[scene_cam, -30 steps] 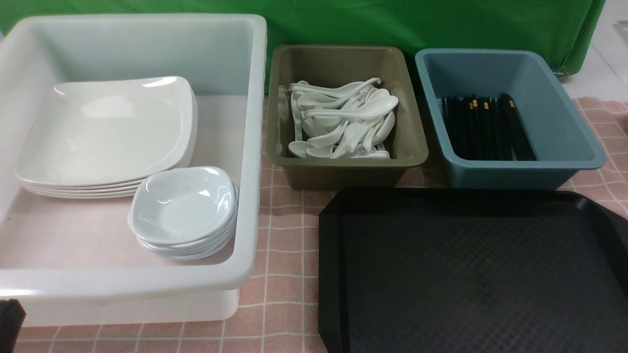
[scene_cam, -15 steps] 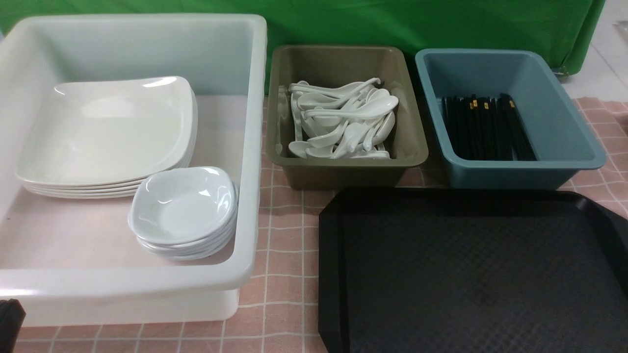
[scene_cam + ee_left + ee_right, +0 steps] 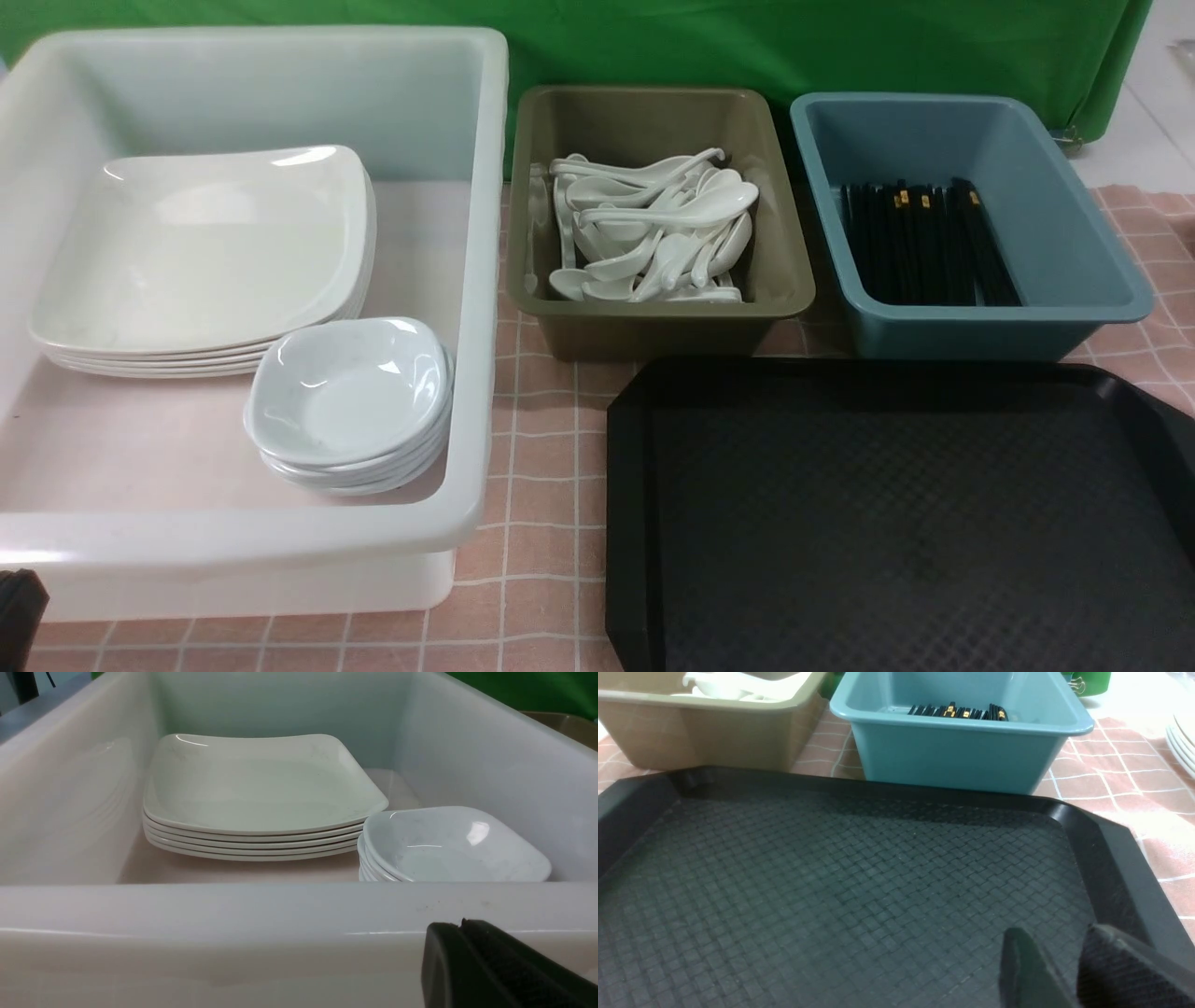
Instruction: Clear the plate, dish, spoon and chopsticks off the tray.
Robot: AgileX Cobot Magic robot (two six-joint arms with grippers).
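Black tray (image 3: 896, 513) bare before us, plates (image 3: 205, 252) stacked in our white bin (image 3: 280, 541); left gripper (image 3: 460, 926) pressed together, right gripper (image 3: 1057, 942) slightly parted, holding nothing.

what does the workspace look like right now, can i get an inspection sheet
surface: pink checked cloth under everything
job's things: black tray bare where visible; plates and small dishes stacked in white tub; spoons in olive tub; chopsticks in blue tub
clutter: more white plates on the cloth beyond the tray, seen by the right wrist
grippers: left tool shut, empty, before the white tub; right tool slightly parted, empty, over the tray
cables: nothing seen
surroundings: green backdrop
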